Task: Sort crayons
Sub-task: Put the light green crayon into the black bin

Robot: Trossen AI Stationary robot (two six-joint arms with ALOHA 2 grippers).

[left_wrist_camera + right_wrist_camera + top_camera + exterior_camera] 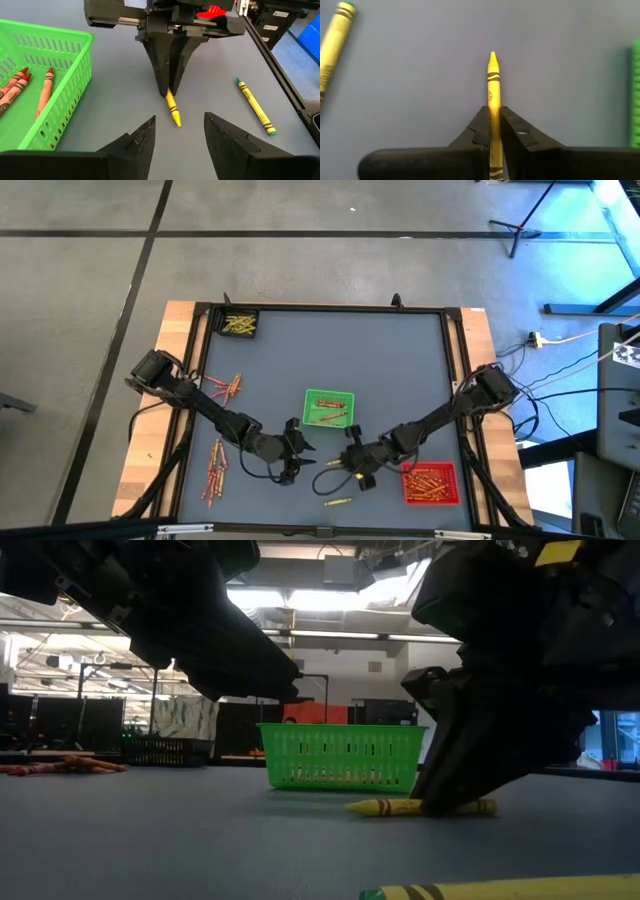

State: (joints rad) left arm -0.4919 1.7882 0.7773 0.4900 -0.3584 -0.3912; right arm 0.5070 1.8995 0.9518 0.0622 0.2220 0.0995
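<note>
light: even overhead on table | low view: backlit, arms silhouetted | right wrist: soft blur

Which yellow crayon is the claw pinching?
The all-yellow crayon lying on the mat, squeezed in the right claw. The other loose one has a green tip and lies alone off to the side, untouched.

Yellow crayon (493,95) — middle pincer-hidden

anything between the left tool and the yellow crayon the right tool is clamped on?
Nothing: bare mat between the left tool and the yellow crayon, as the left wrist view shows.
</note>
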